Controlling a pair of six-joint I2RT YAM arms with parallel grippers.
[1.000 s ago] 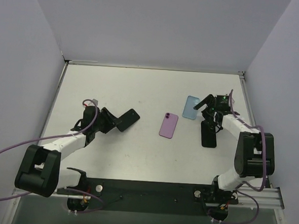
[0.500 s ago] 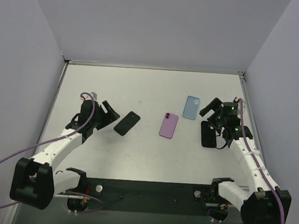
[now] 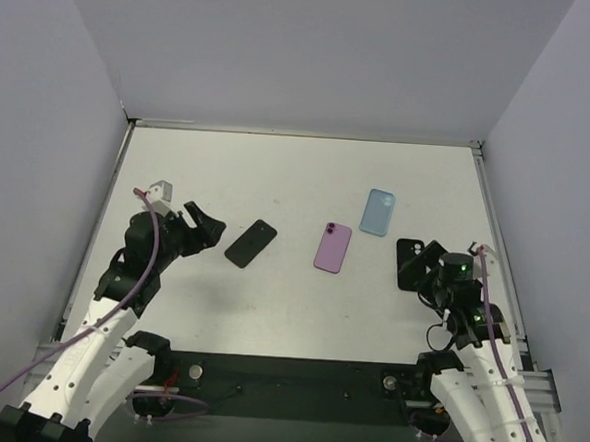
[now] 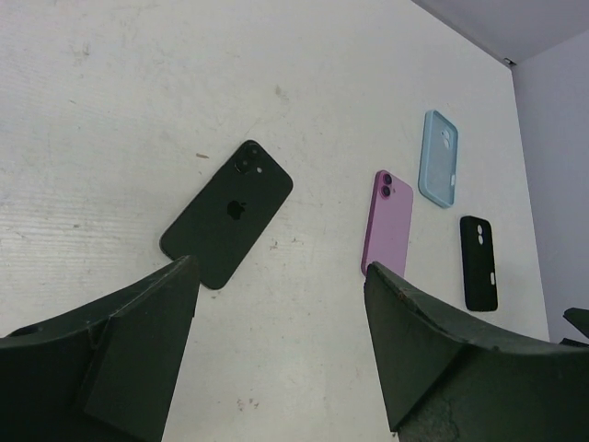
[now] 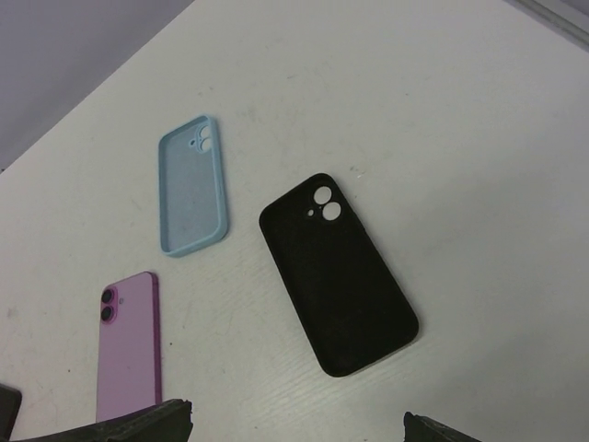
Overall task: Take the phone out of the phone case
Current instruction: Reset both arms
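Dark fingers (image 4: 138, 350) on your left gripper (image 4: 276, 304) are spread wide, nothing between them; your right gripper (image 5: 294, 419) is the same, wide open and holding nothing; just ahead of the left one the black phone (image 4: 227, 214) lies back-up on the white table (image 3: 278, 170), out of any case; the black case (image 5: 337, 273) sits flat ahead of the right one; a purple phone (image 4: 387, 221) lies between them, with a light blue case (image 4: 438, 157) near it, hollow side up.

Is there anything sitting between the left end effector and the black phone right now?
Nothing visible does. The left end effector, jaws open, sits just left of the black phone, with only bare table between them. The purple phone lies farther right, out of the way.
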